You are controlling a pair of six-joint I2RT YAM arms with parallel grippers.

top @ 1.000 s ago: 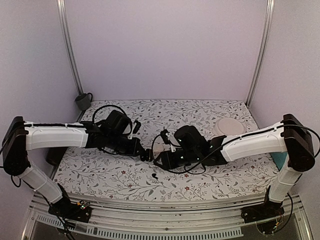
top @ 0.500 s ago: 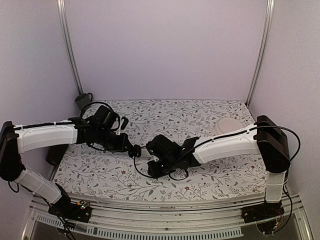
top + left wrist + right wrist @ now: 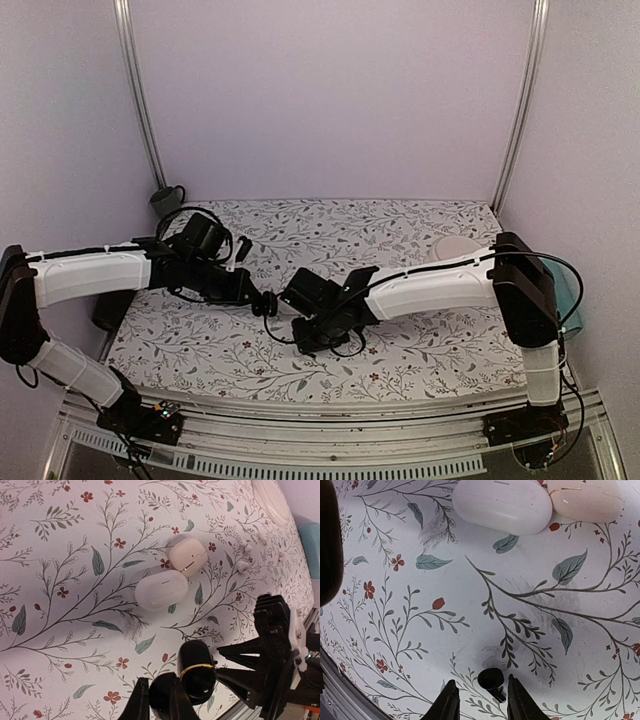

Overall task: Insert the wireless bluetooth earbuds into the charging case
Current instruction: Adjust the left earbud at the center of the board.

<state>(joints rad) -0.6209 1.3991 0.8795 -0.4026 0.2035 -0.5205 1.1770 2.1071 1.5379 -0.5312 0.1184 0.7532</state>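
Observation:
The charging case (image 3: 197,666) is a small black capsule with a gold ring, its lid swung open. My left gripper (image 3: 160,694) is shut on its lower half and holds it well above the table (image 3: 200,345). In the top view the left gripper (image 3: 265,303) sits left of centre. One tiny black earbud (image 3: 491,681) with a short stem lies on the floral cloth. My right gripper (image 3: 482,702) stands open astride it, with a gap showing on each side. From above, the right gripper (image 3: 305,342) hides the earbud.
Two white pebble-shaped cases (image 3: 161,590) (image 3: 188,556) lie side by side beyond the grippers. Small white earbuds (image 3: 242,565) lie farther right. A white round dish (image 3: 455,247) sits at the back right, a teal object (image 3: 572,298) at the right edge, and a grey cup (image 3: 166,201) at the back left.
My right arm has swung left and toward the near edge, coming down over the earbud. My left arm has drawn slightly left with the case still held.

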